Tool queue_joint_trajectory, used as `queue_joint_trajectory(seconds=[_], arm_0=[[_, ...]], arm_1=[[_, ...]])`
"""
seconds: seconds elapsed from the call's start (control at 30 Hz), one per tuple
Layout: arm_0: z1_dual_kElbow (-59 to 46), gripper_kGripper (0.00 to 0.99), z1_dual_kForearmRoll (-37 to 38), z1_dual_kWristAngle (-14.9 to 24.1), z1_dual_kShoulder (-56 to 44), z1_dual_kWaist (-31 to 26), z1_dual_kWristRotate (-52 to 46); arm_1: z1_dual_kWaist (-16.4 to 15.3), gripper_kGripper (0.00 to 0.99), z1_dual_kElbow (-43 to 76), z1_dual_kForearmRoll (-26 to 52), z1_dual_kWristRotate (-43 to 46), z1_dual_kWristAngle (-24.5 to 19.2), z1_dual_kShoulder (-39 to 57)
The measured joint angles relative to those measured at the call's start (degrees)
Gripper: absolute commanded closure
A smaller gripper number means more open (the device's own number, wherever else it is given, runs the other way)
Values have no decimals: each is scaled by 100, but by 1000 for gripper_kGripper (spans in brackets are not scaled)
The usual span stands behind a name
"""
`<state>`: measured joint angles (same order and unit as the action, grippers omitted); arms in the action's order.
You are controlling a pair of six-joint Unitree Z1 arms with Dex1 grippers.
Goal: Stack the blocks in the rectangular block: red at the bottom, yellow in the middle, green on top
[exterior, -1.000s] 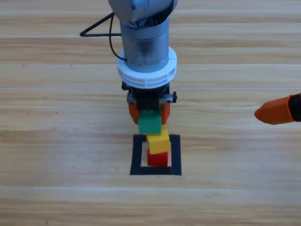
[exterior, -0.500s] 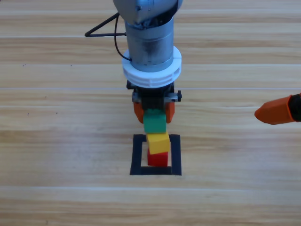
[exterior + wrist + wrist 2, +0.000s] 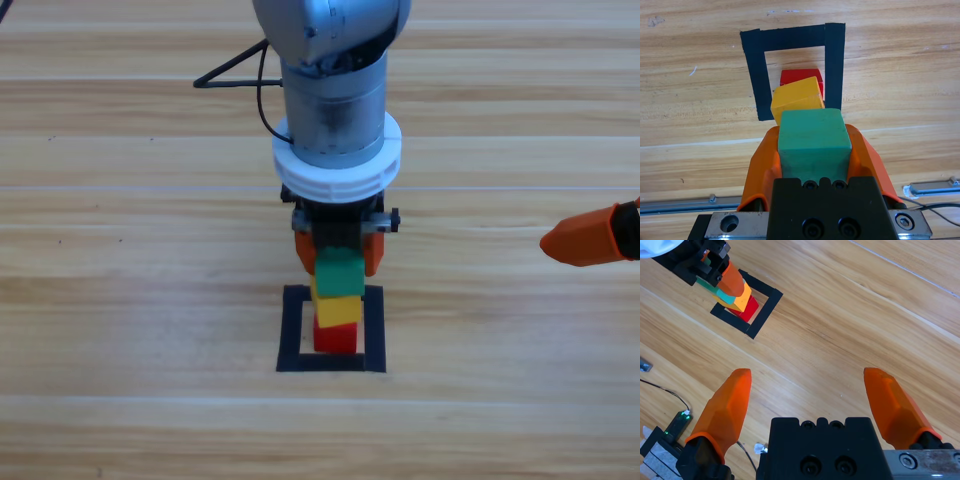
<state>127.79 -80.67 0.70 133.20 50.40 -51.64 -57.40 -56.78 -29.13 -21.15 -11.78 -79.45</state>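
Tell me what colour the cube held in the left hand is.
Teal-green. The cube shows best in the left wrist view, clamped in the left hand.

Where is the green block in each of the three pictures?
High view: the green block is near the middle, in the left pincer, above the yellow block.
Left wrist view: low and in the middle, between that pincer's orange jaws.
Right wrist view: a small teal sliver at the top left.
Shared landmark: the black tape square.
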Motion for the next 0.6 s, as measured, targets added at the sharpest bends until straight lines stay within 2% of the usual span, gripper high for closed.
queue_joint_trajectory(seconds=[0.6], arm_0=[[-68,990,0,129,0,1,7]], arm_1=[[0,4,0,0,5,90,-54]])
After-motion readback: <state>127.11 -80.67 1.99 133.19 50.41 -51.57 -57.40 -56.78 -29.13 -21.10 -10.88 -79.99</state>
